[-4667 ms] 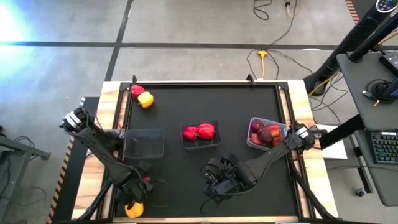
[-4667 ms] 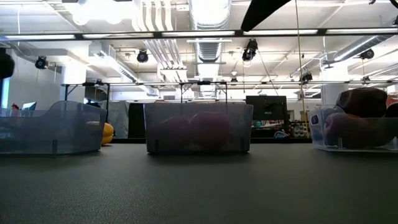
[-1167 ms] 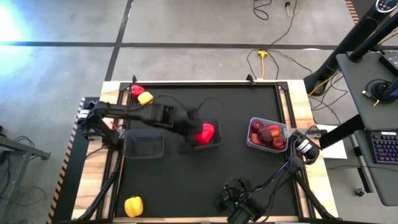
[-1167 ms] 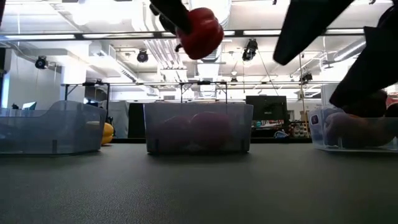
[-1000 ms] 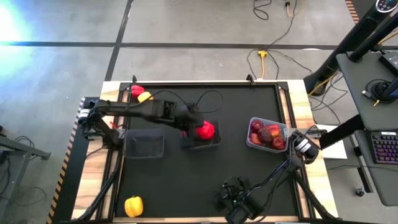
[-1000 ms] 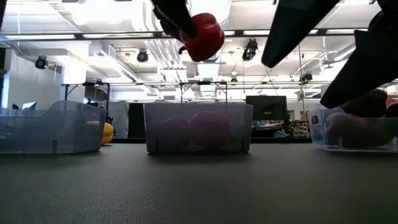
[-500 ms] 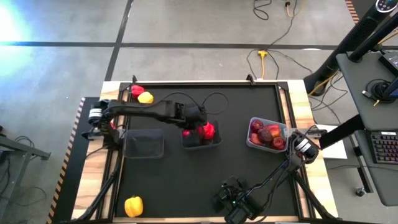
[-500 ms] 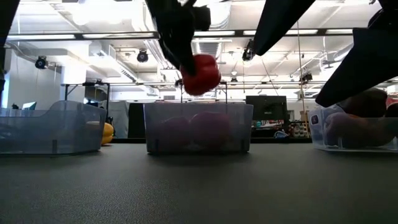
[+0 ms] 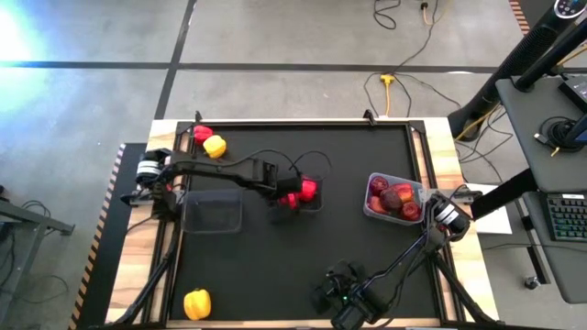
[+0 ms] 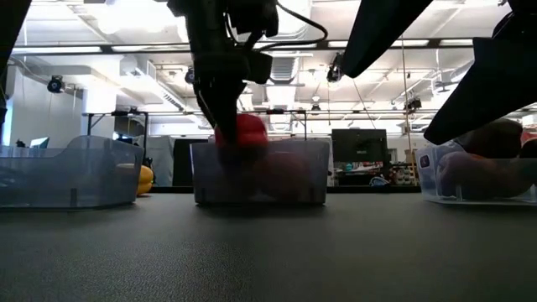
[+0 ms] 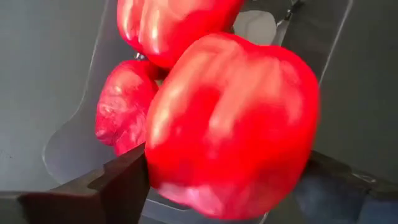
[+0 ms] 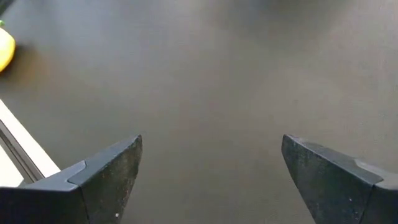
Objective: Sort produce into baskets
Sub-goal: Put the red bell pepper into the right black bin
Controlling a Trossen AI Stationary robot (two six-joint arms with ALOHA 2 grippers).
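Since half a second ago the left pincer (image 9: 286, 198) has come down with its red pepper (image 11: 233, 124): in the low view the pepper (image 10: 241, 132) has dropped from above the rim to rim level of the middle tub (image 10: 258, 172), centre of frame. The pincer is clenched on the pepper, a finger (image 11: 118, 180) pressed against each flank. Two more red peppers (image 11: 124, 112) lie in the tub below it. The tub itself sits slightly left of its position a second ago in the low view.

The right pincer (image 12: 211, 180) remains parked at the lower centre of the high view, fingers spread, nothing between them, over bare mat.

The desk (image 9: 367, 238) carries a black mat with wooden borders. In the high view, the empty left tub (image 9: 212, 213) is left of centre; the right tub (image 9: 393, 198), right of centre, holds dark maroon apples (image 9: 393, 200). A red pepper and a yellow pepper (image 9: 215, 146) lie touching at the mat's upper left corner; another yellow pepper (image 9: 196, 303) lies at lower left, unmoved.

Beyond the desk: grey floor with dark lines, a yellow cable (image 9: 390, 87) at upper centre, a side desk with keyboard (image 9: 569, 215) at the right edge. The low view shows ceiling ducting and strip lights.
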